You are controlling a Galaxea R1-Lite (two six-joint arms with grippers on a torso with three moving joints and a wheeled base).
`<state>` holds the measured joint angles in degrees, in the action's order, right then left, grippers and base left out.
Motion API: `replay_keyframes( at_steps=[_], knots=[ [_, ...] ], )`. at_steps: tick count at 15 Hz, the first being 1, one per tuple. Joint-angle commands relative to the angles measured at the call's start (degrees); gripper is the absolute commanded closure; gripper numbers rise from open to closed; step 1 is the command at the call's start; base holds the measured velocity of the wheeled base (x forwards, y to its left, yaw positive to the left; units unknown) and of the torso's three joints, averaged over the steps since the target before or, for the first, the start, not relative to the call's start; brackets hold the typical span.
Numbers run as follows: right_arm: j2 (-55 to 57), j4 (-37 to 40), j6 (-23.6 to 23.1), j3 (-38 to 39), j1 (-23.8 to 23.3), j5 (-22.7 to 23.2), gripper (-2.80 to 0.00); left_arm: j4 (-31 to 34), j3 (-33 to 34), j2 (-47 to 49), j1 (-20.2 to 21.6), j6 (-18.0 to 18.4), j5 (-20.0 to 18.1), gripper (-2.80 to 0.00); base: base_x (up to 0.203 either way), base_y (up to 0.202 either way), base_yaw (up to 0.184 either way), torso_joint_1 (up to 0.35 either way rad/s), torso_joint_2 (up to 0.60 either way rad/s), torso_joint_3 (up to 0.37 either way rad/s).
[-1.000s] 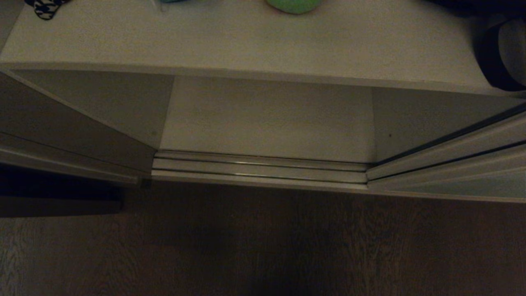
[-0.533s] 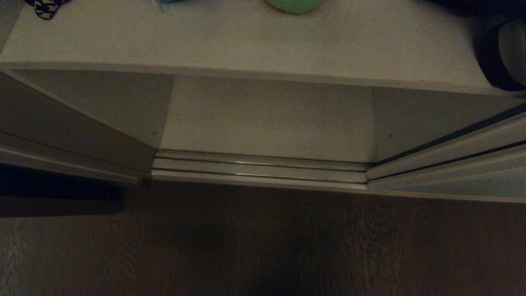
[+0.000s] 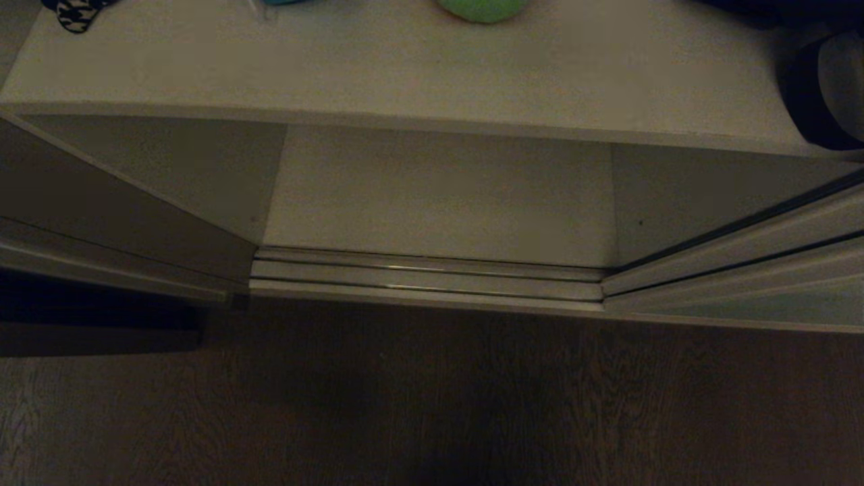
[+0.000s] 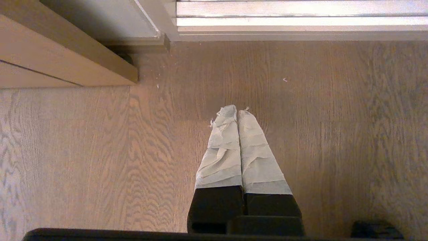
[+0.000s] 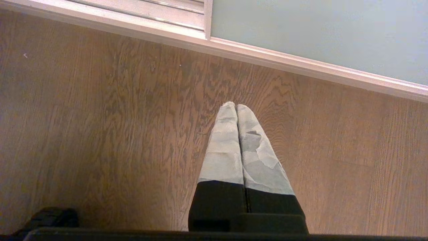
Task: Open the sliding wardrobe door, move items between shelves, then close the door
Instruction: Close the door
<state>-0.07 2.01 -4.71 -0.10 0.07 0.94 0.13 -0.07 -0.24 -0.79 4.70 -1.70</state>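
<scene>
Head view unchanged, green toy point(image 3: 480, 9) unmoved

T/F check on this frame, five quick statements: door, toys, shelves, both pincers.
1. The sliding wardrobe door is slid aside, so the inside shows. True.
2. The green toy lies on the bottom board. False: it sits on the upper shelf, at the far edge of the head view.
3. The left pincer holds a toy. False: it is shut on nothing, above the wooden floor.
4. The right pincer is shut and empty, over the floor near the door. True.
5. The bottom board carries two toys. False: no toy shows on it.
</scene>
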Motion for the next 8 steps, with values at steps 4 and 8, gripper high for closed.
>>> replay_keyframes(
  at_steps=[4,8],
  knots=[
    [-0.02,0.01,-0.04,0.01,0.01,0.03,0.00,0.13,0.07,0.24,0.00,-0.24,0.03,0.00,0.000,0.000,0.000,0.000,0.00,0.000],
    [-0.01,0.01,-0.04,0.01,0.01,0.03,0.00,0.13,0.07,0.24,0.00,-0.31,0.03,0.00,0.000,0.000,0.000,0.000,0.00,0.000]
  ],
)
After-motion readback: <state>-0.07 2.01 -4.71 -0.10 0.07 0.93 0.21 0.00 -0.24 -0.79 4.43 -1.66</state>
